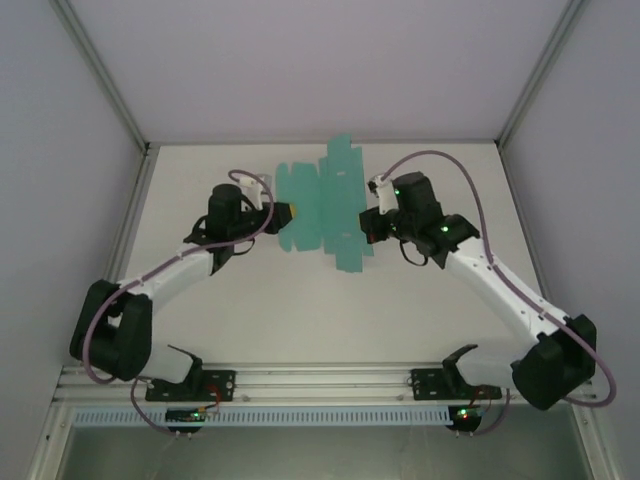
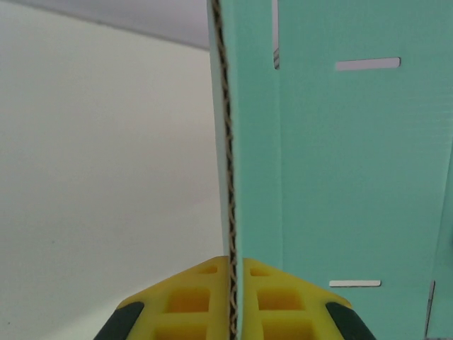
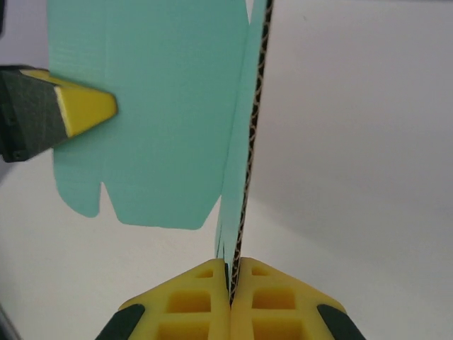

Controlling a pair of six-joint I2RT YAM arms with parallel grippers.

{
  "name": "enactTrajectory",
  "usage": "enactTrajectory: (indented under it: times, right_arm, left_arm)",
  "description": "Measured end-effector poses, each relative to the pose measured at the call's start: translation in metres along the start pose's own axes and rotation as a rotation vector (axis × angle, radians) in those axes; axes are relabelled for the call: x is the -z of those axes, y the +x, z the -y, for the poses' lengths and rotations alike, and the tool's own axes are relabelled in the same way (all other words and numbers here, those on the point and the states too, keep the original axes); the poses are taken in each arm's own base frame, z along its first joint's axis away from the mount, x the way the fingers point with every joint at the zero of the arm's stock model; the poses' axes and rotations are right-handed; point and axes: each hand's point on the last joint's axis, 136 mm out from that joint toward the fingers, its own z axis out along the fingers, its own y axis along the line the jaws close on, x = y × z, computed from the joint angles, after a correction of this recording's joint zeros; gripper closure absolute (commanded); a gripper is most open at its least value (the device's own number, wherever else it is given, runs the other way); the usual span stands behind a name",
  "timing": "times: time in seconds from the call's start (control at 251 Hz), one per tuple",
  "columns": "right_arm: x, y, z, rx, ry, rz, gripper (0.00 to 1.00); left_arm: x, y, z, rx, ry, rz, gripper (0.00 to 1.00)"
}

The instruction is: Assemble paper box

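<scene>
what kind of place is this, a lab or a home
Most likely a robot lab cell: a white table boxed in by aluminium rails and blank panels, two arms bolted at its near edge, left gripper and right gripper each pinching the unfolded teal paper box.

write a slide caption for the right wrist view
Seen edge-on, the right jaws pinch the flat teal paper box by its corrugated edge while the left jaws clamp its far side.

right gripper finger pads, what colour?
Yellow pads, clearest in the right wrist view, shut on the paper box edge.
</scene>
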Motion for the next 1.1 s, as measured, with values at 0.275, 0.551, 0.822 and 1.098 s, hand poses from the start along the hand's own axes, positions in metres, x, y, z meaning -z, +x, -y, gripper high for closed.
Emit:
enactTrajectory:
  times: [0.275, 0.551, 0.822, 1.098]
  right_arm:
    - [-0.018, 0.031, 0.033, 0.09, 0.152, -0.173, 0.99]
    - [-0.044, 0.039, 0.066, 0.45, 0.227, -0.25, 1.0]
    - [-0.099, 0.046, 0.075, 1.021, 0.392, -0.205, 1.0]
    - [-0.108, 0.036, 0.041, 1.254, 0.411, -0.12, 1.0]
  left_arm:
    - [0.003, 0.05, -0.029, 0.066, -0.119, -0.105, 0.23]
    - [0.058, 0.061, -0.069, 0.141, -0.304, -0.063, 0.0]
    - [0.048, 0.015, -0.045, 0.143, -0.233, -0.043, 0.0]
    - [-0.007, -0.04, -0.003, 0.131, -0.001, -0.099, 0.0]
